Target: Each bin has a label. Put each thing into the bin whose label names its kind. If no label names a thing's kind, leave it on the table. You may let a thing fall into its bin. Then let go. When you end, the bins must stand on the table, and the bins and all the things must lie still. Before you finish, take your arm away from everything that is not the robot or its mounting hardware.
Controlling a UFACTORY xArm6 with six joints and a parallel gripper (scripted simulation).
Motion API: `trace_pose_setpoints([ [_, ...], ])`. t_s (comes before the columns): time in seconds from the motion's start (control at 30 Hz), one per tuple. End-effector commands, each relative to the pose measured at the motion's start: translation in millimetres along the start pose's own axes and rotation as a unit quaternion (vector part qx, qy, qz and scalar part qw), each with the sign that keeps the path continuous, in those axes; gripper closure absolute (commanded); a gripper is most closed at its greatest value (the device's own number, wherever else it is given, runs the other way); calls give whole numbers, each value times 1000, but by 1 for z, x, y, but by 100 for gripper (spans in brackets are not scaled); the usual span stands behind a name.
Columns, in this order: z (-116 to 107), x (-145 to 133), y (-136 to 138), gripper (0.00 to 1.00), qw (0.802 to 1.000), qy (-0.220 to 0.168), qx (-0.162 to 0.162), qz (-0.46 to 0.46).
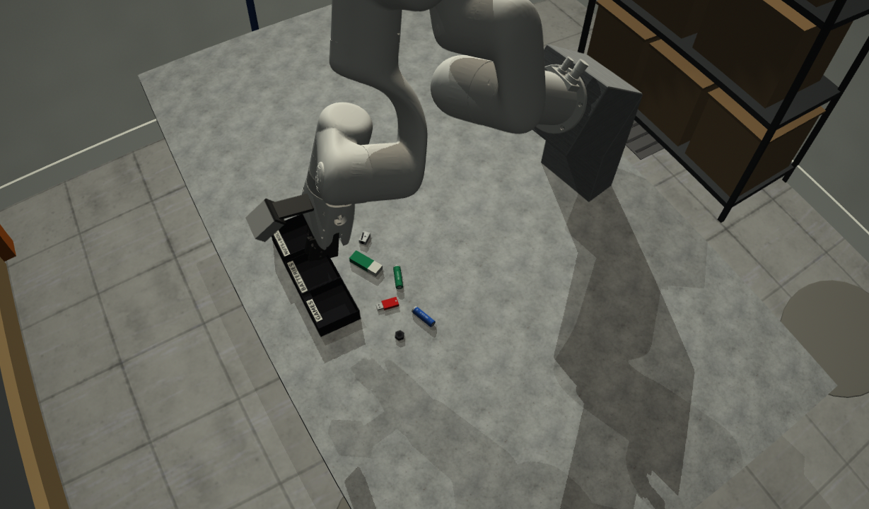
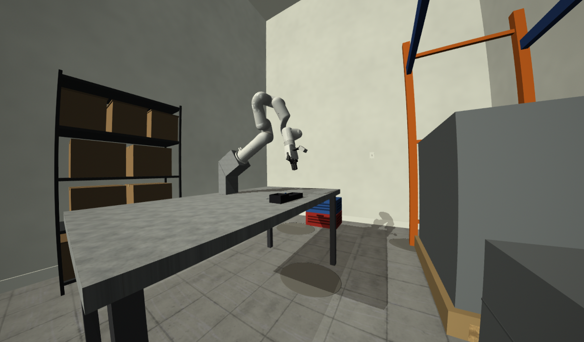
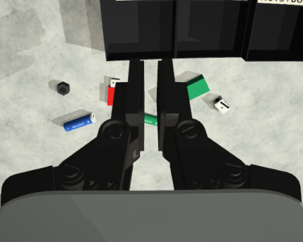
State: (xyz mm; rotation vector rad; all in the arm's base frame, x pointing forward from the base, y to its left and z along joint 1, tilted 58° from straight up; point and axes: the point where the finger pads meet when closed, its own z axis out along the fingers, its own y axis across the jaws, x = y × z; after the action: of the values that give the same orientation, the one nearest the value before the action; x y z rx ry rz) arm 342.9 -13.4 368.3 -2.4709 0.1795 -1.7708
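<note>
Bench [image 1: 500, 253] [image 2: 157, 225] [image 3: 30, 161], grey and mottled, carries the arm's mount, the bins and the loose things. A black-framed shelf unit [image 1: 773, 129] [image 2: 56, 170] with brown boxes stands beyond it. The white arm [image 1: 380, 164] [image 2: 262, 142] reaches out over the bench, bent, its end raised above the bins. Three black bins adjoin in a row: the games bin [image 1: 332, 307] [image 3: 138, 30] at one end, the batteries bin [image 1: 319, 275] [image 3: 209, 30] in the middle, the nuts-and-bolts bin [image 1: 289, 235] [image 3: 276, 30] at the other. The hand [image 1: 315, 248] [image 2: 294, 168] [image 3: 150, 78] is drawn nearly together, with a narrow gap between its fingers and nothing gripped.

Loose on the bench, beside the bins: a green-and-white block [image 1: 365, 261] [image 3: 198, 88]; a blue battery [image 1: 423, 316] [image 3: 79, 122], lying on its side; a green battery [image 1: 397, 276] [image 3: 151, 119], also on its side, partly seen through the finger gap in the wrist view; a red memory stick [image 1: 387, 303] [image 3: 110, 95], partly hidden there by a finger; a small white cube [image 1: 364, 237] [image 3: 221, 105] with dark marks; and a dark nut [image 1: 399, 335] [image 3: 64, 84].
</note>
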Motion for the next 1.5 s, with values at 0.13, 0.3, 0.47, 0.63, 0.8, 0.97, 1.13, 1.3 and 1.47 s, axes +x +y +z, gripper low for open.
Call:
trace_pose_setpoints([
  [0.13, -8, 3, 0, 93, 996, -88, 17, -6],
  [0.3, -8, 3, 0, 93, 995, -100, 17, -7],
  [0.47, -8, 3, 0, 93, 994, -111, 20, -8],
  [0.63, -8, 3, 0, 93, 993, -117, 22, -8],
  [0.8, -8, 3, 0, 93, 992, -121, 25, -8],
  [0.97, -8, 3, 0, 93, 992, -123, 27, -8],
  [1.13, -8, 3, 0, 93, 992, -124, 29, -8],
  [1.3, -8, 3, 0, 93, 992, -125, 30, -8],
  [1.47, -8, 3, 0, 93, 992, -125, 30, -8],
])
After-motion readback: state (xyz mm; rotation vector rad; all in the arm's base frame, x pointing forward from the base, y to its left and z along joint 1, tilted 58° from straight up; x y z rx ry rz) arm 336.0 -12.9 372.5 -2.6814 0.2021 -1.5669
